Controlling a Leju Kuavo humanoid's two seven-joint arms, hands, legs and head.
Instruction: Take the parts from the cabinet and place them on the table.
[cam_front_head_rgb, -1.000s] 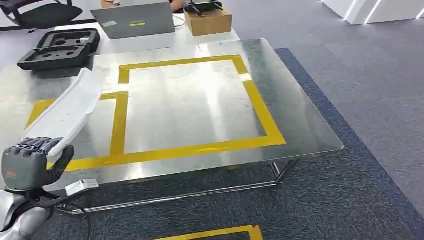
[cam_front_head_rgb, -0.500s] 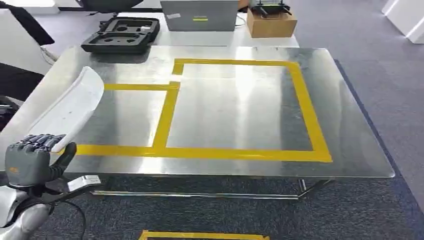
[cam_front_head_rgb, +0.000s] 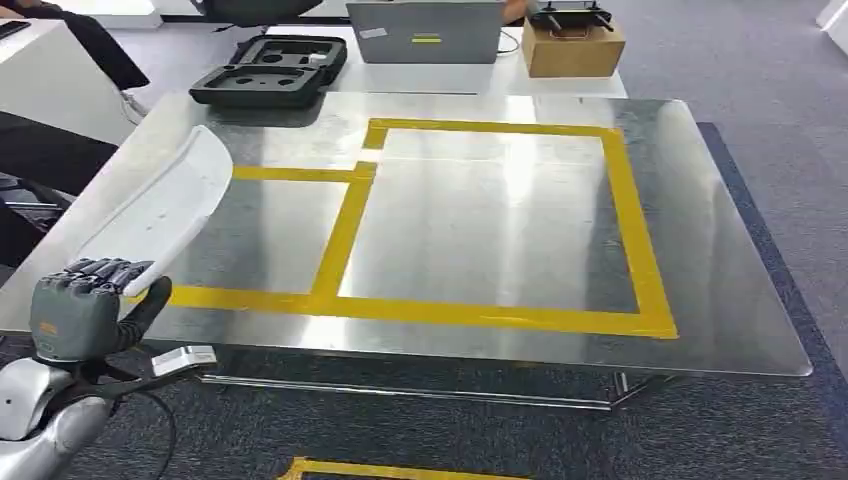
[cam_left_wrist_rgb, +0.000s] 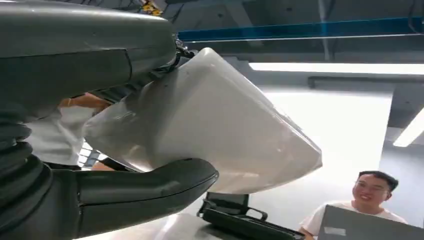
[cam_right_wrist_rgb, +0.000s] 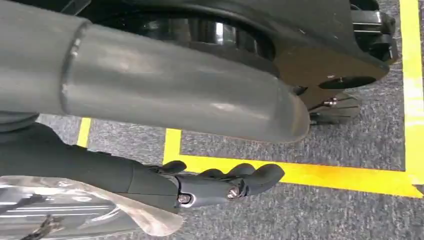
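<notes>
At the lower left of the head view my left hand (cam_front_head_rgb: 82, 312) was clamped on the lower end of the white part (cam_front_head_rgb: 165, 205), dark fingers wrapped over the top edge and thumb pressed underneath. I judged that I held it by one end so the long body could reach out over the table (cam_front_head_rgb: 700, 250) and be laid flat. It slanted up and away from my hand above the table's left side. The part was a smooth, glossy white shell, long and gently curved, with a rounded far tip. The tabletop was brushed, reflective metal marked with yellow tape (cam_front_head_rgb: 345, 230) in rectangles, probably the set-down zones. My right hand (cam_right_wrist_rgb: 210, 187) hung over grey carpet, its fingers loosely curled and holding nothing.
</notes>
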